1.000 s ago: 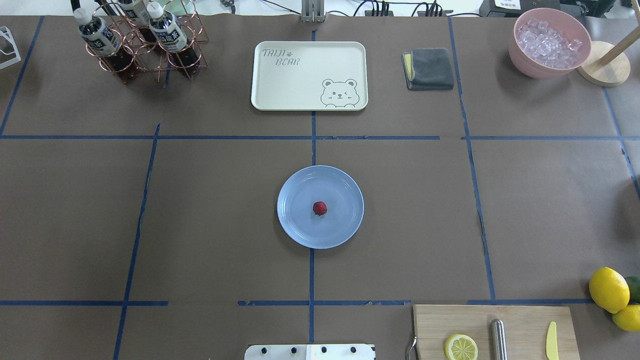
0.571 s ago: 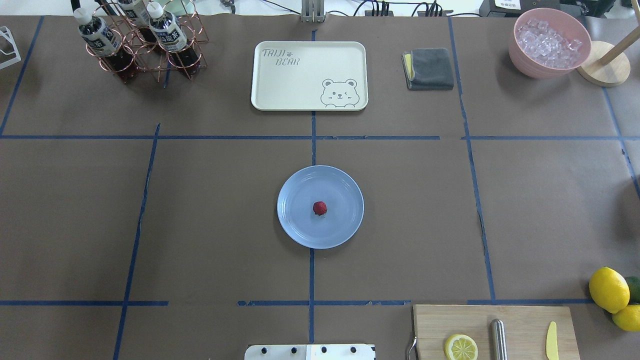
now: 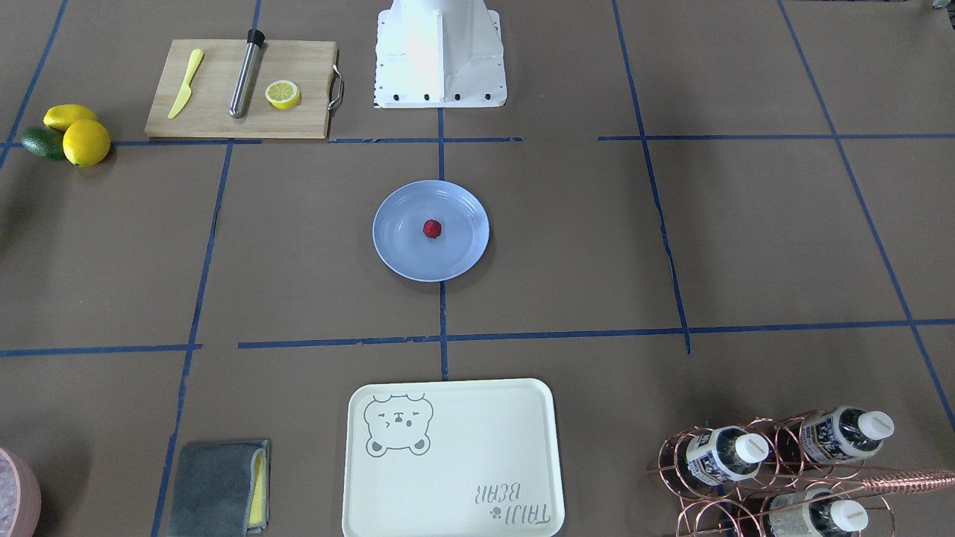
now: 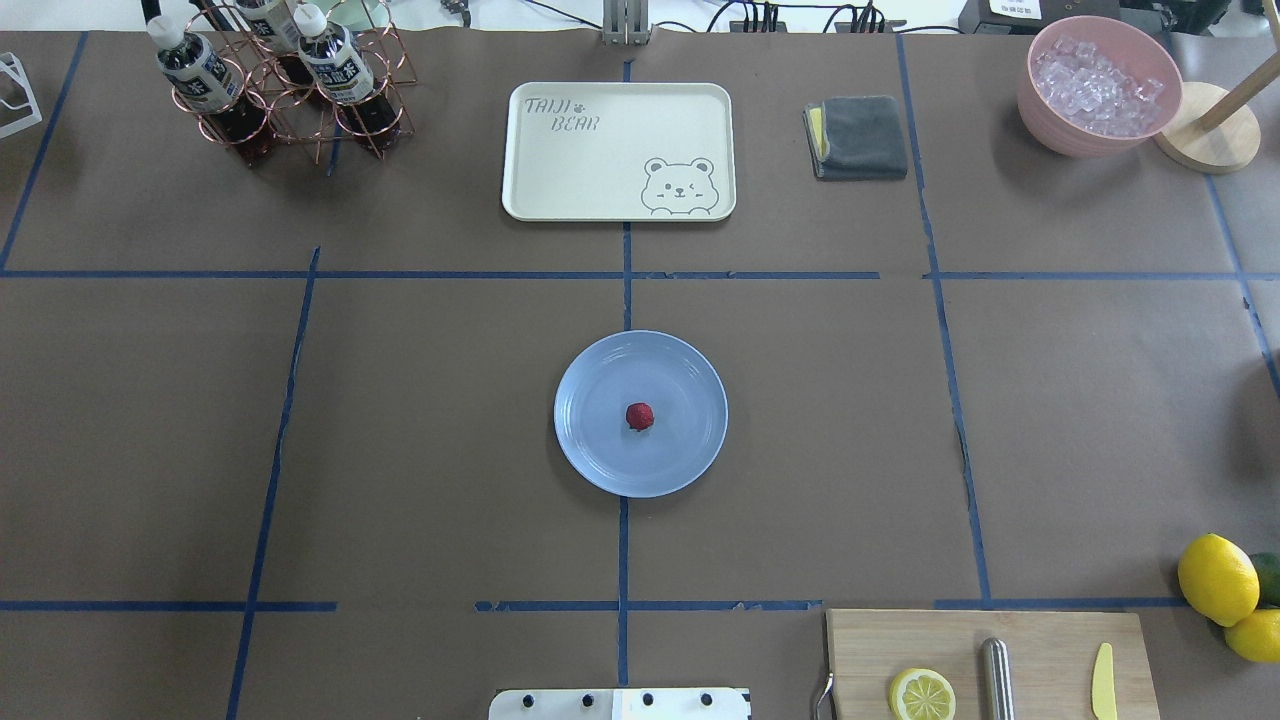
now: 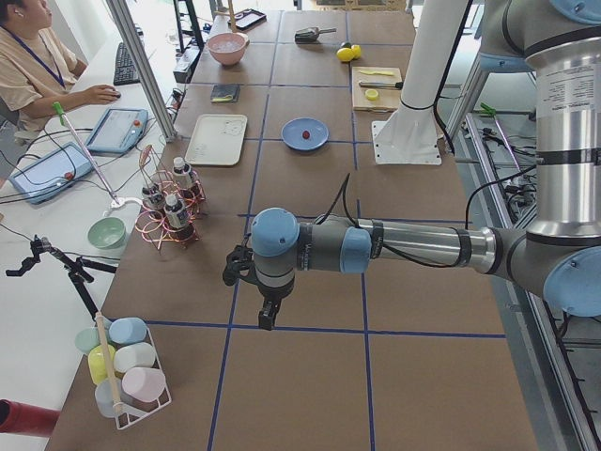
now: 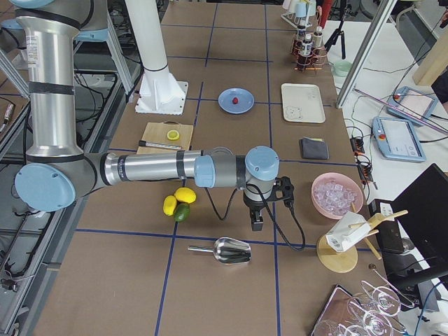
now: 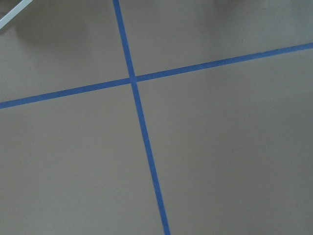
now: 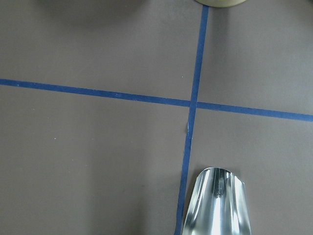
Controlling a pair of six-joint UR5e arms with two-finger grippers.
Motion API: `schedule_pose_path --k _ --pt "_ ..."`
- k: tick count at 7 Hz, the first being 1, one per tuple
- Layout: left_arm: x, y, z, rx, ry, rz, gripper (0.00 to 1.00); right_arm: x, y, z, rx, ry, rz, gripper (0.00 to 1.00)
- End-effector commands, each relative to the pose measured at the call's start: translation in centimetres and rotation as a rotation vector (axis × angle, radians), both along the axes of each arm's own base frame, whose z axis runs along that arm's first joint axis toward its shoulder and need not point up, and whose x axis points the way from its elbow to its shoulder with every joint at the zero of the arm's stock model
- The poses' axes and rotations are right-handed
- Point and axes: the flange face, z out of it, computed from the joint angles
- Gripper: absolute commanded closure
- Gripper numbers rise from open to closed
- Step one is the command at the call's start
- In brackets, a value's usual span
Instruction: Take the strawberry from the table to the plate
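The small dark-red strawberry (image 4: pixel 640 416) (image 3: pixel 432 229) lies near the middle of the light blue plate (image 4: pixel 590 455) (image 3: pixel 395 253) at the centre of the brown table (image 4: pixel 430 450). No gripper is near it. My left gripper (image 5: pixel 268 316) hangs over the table's far left end and shows only in the exterior left view. My right gripper (image 6: pixel 257 222) hangs over the far right end, past the lemons, and shows only in the exterior right view. I cannot tell whether either is open or shut. Both wrist views show no fingers.
A cream bear tray (image 4: pixel 619 150), a grey cloth (image 4: pixel 860 137), a bottle rack (image 4: pixel 285 90) and a pink bowl of ice (image 4: pixel 1098 85) line the far side. A cutting board (image 4: pixel 1040 640) and lemons (image 4: pixel 1217 578) are near right. A metal scoop (image 8: pixel 217 203) lies under the right wrist.
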Motion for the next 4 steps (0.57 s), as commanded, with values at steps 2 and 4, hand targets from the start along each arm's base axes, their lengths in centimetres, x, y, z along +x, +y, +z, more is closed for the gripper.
schedule_pose_path --k 2,4 --pt "-0.1 0.3 1.0 0.025 -0.007 -0.004 0.0 0.0 0.6 0.6 -0.009 0.005 0.003 0.0" --pt "-0.1 -0.6 0.4 0.082 -0.008 -0.004 0.0 -0.3 0.6 0.6 -0.016 0.003 0.003 0.0"
